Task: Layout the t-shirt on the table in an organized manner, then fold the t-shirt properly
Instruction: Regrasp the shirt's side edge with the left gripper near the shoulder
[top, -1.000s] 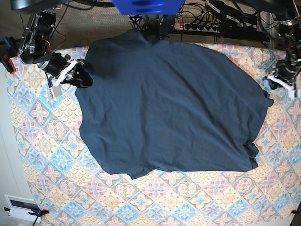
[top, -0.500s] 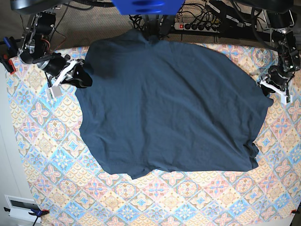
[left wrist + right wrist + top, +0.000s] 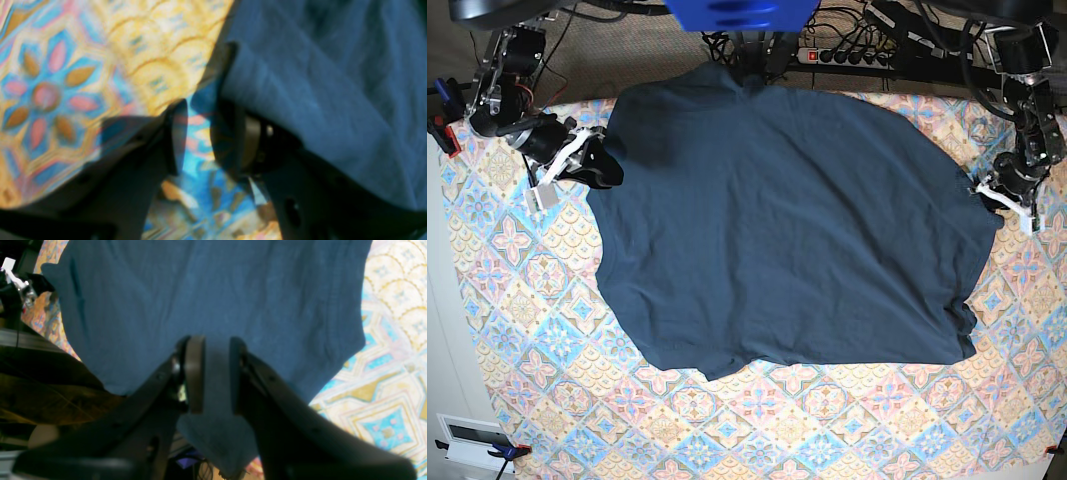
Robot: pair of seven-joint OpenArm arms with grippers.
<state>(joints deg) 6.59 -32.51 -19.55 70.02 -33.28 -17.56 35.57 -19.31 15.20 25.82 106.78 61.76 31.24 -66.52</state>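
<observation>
Both arms were black with white plastic brackets near the wrists and loose black cables. The right gripper and left gripper had matte black fingers with flat grey-brown pads.

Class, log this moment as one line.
t-shirt: spread on table | right gripper: part open above shirt | left gripper: open beside shirt

The t-shirt is a plain dark navy blue, reading a shade lighter and greyer in the wrist views. The tabletop wears a pastel cloth of diamond medallions in light blue, pink, cream and warm yellow, with petal-shaped flowers in pink and tan. Both tools are black; the right tool shows dull brownish pads, and white parts sit on each arm's wrist.
</observation>
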